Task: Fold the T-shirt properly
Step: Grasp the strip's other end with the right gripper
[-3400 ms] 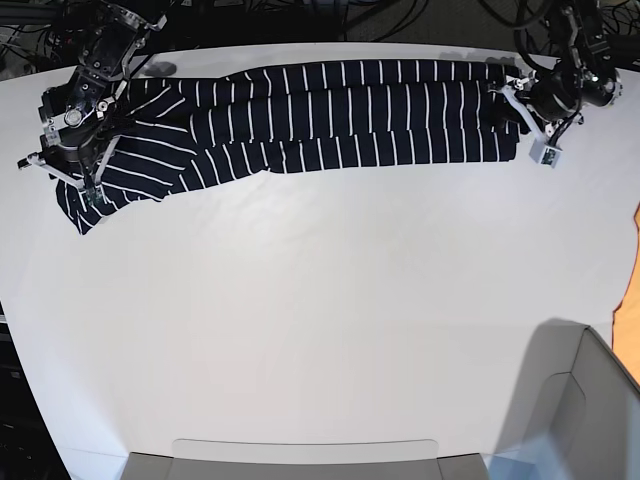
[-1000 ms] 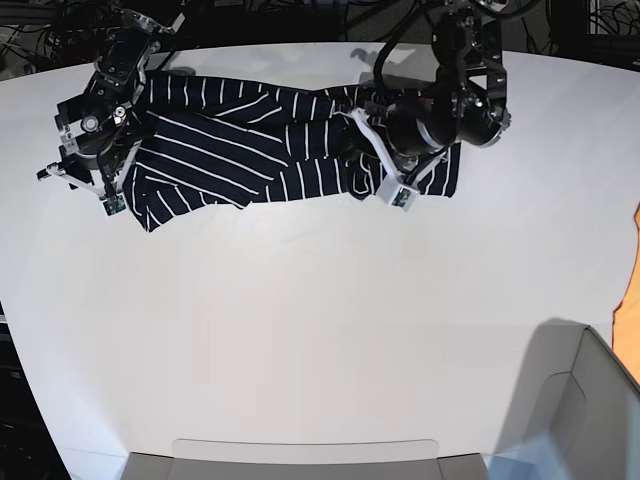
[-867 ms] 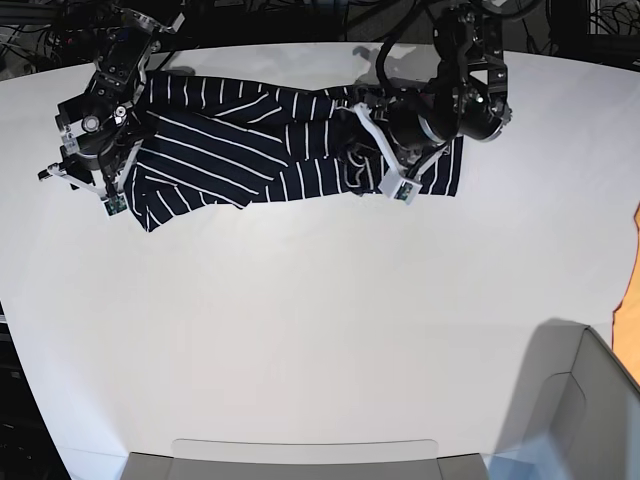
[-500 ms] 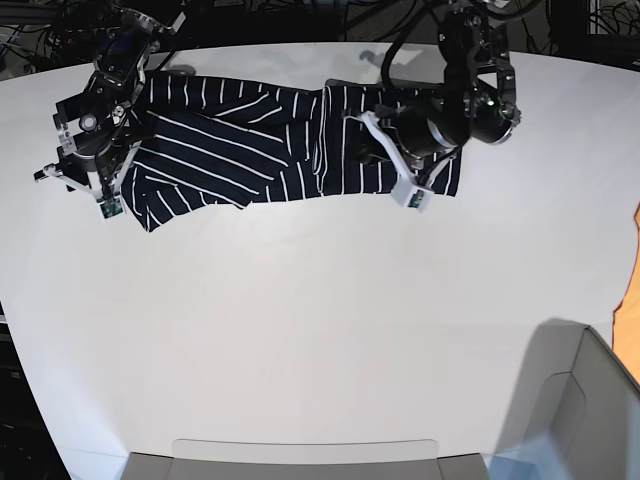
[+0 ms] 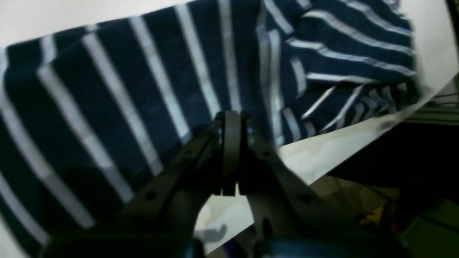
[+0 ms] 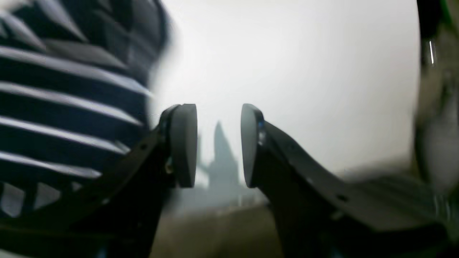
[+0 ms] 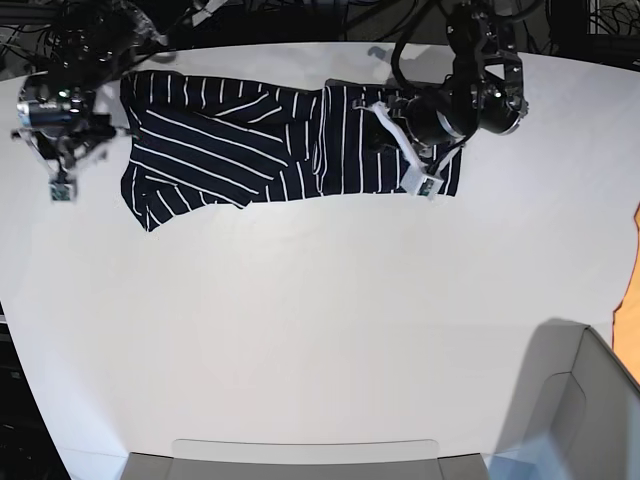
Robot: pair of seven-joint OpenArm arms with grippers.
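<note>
I am clenching my left gripper [image 5: 231, 118] with its jaws pressed together above the T-shirt [image 7: 270, 140], gripping nothing I can make out. The shirt is lying bunched along the far edge of the white table [image 7: 320, 330]. My right gripper [image 6: 218, 143] is hovering over bare tabletop beside the cloth, jaws parted and empty

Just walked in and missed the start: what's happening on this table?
A two-armed robot is folding a T-shirt, navy with white stripes, at the far side of a white table. The left gripper is over the shirt's folded-over end with its fingers pressed together; whether cloth is pinched between them is unclear. The right gripper is open and empty, off the shirt's other edge above bare table. The shirt lies partly folded, with wrinkles.
</note>
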